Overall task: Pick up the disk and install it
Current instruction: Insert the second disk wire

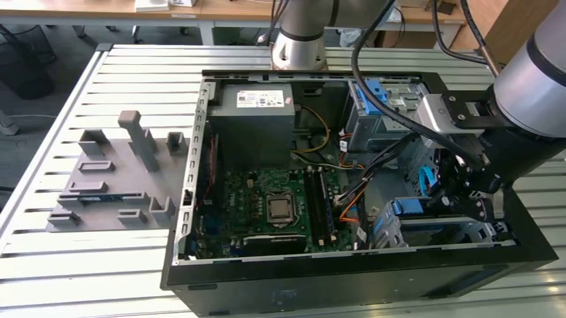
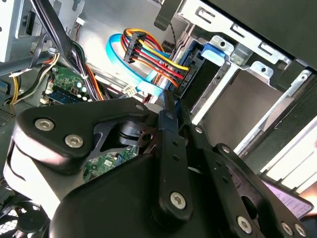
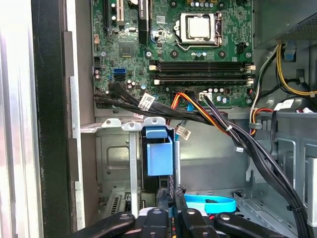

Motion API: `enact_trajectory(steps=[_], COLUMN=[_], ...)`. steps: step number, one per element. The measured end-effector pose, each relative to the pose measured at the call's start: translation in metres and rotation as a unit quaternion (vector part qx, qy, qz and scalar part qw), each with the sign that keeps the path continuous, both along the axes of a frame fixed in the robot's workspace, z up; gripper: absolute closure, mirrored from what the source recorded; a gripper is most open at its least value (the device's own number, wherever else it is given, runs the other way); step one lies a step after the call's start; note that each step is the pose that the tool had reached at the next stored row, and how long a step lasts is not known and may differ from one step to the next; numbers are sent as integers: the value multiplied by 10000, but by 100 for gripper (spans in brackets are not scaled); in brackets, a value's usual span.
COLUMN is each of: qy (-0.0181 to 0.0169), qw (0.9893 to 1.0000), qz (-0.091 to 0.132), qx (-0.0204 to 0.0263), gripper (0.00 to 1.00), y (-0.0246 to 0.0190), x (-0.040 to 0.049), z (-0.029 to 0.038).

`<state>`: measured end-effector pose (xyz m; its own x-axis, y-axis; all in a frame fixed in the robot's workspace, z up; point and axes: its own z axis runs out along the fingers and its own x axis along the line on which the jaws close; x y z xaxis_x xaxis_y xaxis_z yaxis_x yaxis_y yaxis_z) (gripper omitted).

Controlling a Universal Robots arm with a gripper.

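Gripper (image 1: 464,192): lower right of the exterior view, inside the case (image 1: 265,281); fingers nearly closed, most likely holding something thin.
Disk (image 3: 159,157): seated in the bay (image 3: 116,168), just beside the fingertips.

No print can be made out: the white sticker (image 1: 262,99) on the grey power-supply box (image 1: 256,126) and the small white tags (image 3: 146,102) on the black cables (image 3: 163,111) carry marks too small to read
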<state>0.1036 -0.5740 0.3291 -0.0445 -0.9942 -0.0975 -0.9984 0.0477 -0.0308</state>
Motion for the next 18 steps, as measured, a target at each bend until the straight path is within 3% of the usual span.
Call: enact_trajectory(steps=[2,3,10,18], qy=[0,0,0,4], qw=[10000,10000,10000,10000], qz=[0,0,0,0], qx=[-1,-2,-3,-3], gripper=[82,76,76,76], y=[0,0,0,0], x=[0,0,0,0], z=[1,1,27,114])
